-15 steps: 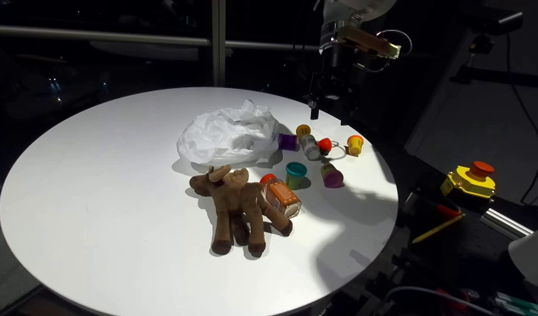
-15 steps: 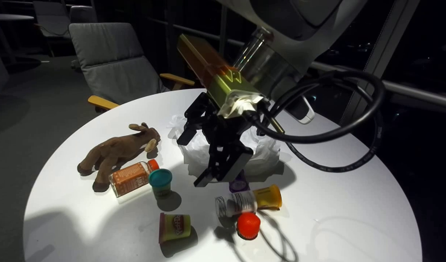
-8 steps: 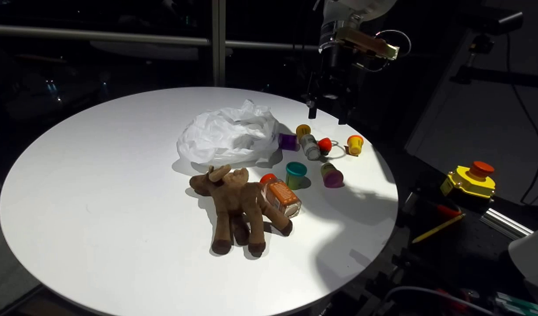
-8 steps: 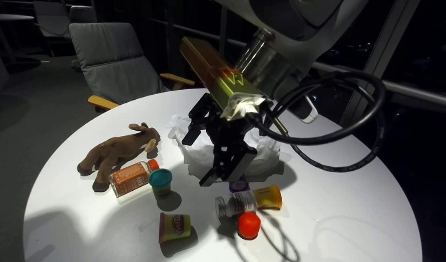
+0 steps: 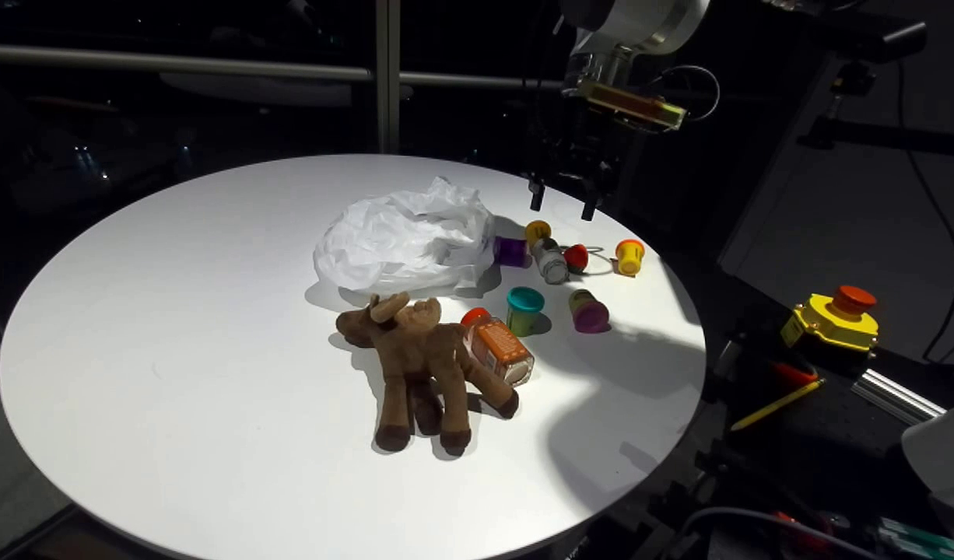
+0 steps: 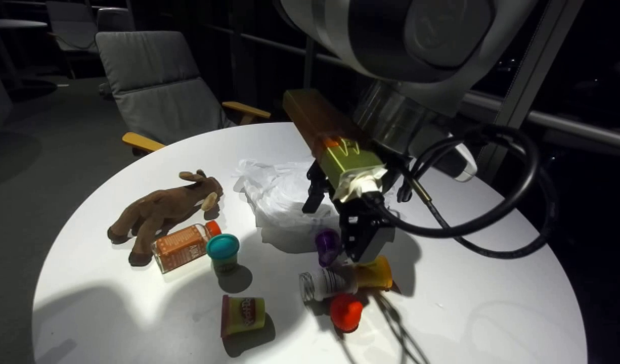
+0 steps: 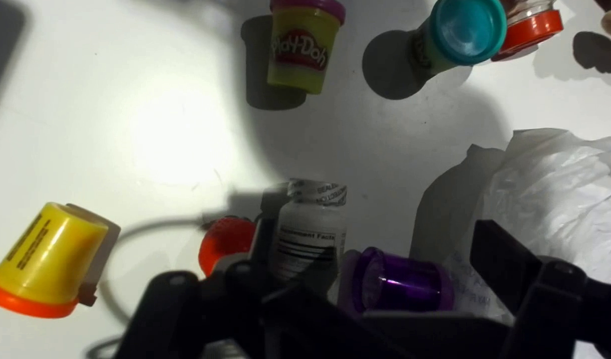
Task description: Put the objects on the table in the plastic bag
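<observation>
My gripper (image 5: pixel 562 204) hangs open above the table (image 5: pixel 173 373), nothing between its fingers. In the wrist view a purple cup (image 7: pixel 405 284) lies below the gap, against the crumpled white plastic bag (image 7: pixel 559 189). A white bottle (image 7: pixel 308 234) and a red piece (image 7: pixel 228 242) are partly covered by the left finger. The amber-yellow tub (image 6: pixel 375 273) touches the bottle's base. Farther off are a yellow tub with orange rim (image 7: pixel 49 259), a magenta-lidded tub (image 6: pixel 247 316), a teal-lidded tub (image 6: pixel 224 253) and an orange-labelled bottle (image 6: pixel 183 247) beside the brown plush moose (image 5: pixel 422 358).
A thin cable (image 7: pixel 151 224) loops over the table near the red piece. Thick black cable (image 6: pixel 492 187) hangs off the wrist. Beyond the table's edge stand a yellow device with a red button (image 5: pixel 839 323) and a grey chair (image 6: pixel 153 86).
The open gripper has shifted rightward in the second exterior view, and now hangs over the purple cup and bottle area. The objects and bag have stayed put.
</observation>
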